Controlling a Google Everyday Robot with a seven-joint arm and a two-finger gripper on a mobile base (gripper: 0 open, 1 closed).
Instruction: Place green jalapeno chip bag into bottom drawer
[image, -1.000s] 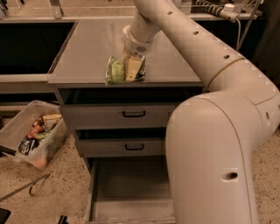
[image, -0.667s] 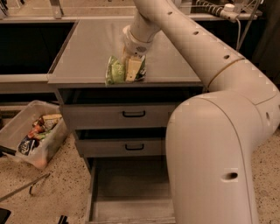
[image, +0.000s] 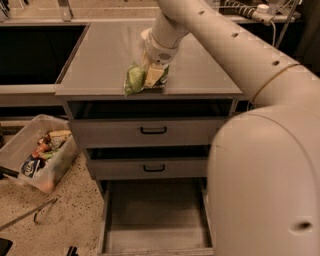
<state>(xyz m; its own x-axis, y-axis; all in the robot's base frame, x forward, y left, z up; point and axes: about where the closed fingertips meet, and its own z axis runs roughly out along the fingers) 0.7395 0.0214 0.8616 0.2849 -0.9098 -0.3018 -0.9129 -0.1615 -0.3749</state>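
The green jalapeno chip bag (image: 134, 79) is being lifted, crumpled, off the grey counter top (image: 105, 55), close to its front edge. My gripper (image: 152, 76) reaches down from the upper right and is shut on the bag's right side, with one cream finger (image: 154, 75) lying over it. The bottom drawer (image: 150, 212) is pulled open below, a deep plain grey tray with nothing in it, directly under the bag's position.
Two upper drawers with black handles (image: 153, 131) (image: 153, 168) are slightly open. A clear plastic bin of snacks (image: 40, 155) stands on the speckled floor at left. A dark sink (image: 35, 50) lies left of the counter. My arm's large body (image: 265, 175) fills the right side.
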